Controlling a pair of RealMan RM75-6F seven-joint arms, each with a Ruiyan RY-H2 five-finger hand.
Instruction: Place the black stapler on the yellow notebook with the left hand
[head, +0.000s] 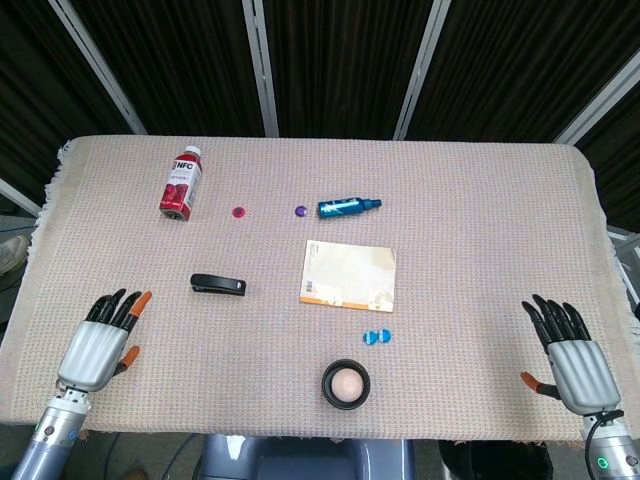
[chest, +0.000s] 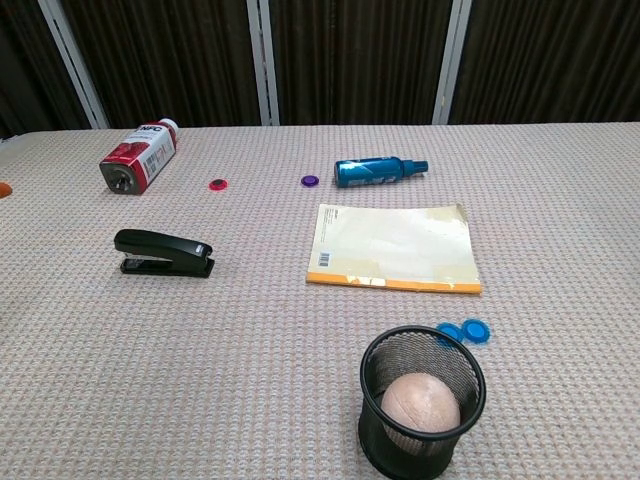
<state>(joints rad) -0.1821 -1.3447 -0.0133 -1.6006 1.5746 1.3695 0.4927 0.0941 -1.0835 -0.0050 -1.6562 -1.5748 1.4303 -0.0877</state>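
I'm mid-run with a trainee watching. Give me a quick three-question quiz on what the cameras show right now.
1. True or false: the black stapler already lies on the yellow notebook.
2. Multiple choice: what sits inside the black mesh cup? A) a blue spray bottle B) a pale ball C) a purple disc
3. Fill in: the left robot hand holds ____ and its fingers are apart.

Key
1. False. The stapler rests on the table cloth, apart from the notebook, on the left robot hand's side of it.
2. B. A pale ball is in the cup.
3. Nothing. The right robot hand is empty too.
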